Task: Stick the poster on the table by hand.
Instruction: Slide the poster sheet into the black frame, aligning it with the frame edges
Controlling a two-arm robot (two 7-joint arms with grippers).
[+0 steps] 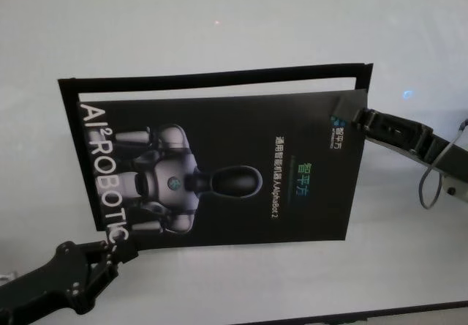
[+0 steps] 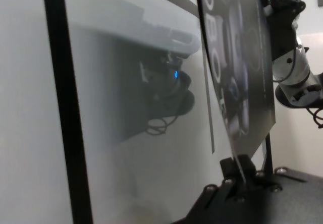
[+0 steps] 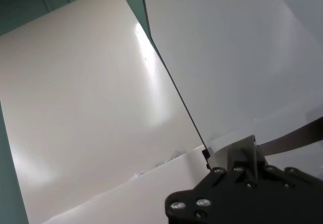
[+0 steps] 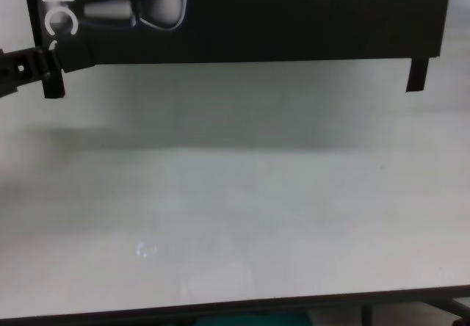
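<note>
White-grey table filled every view, smooth and faintly glossy, with a thin dark edge along the bottom of the chest view and soft shadow under the sheet.

Left gripper sat at lower left of the head view, jaws clamped together on the poster's lower left corner by the white "OTIC" letters. In the left wrist view the thin sheet edge ran straight down between the black fingertips. Left arm came in low from the bottom left corner, matte black with visible screws, angled up to the right.

Right gripper was at upper right of the head view, jaws closed on the poster's top right corner near a small logo. Right wrist view showed the dark finger pinching the pale, shiny back face of the sheet. Right arm stretched out to the right edge of frame, black links with a grey cable loop.

Poster was a large glossy black rectangle, silver-grey robot image centre left, white lettering. It hung held between both grippers, above the table; the chest view showed a shadow beneath it. Narrow black tape strips framed the top and left edges in the head view, with a white gap between strip and sheet.
</note>
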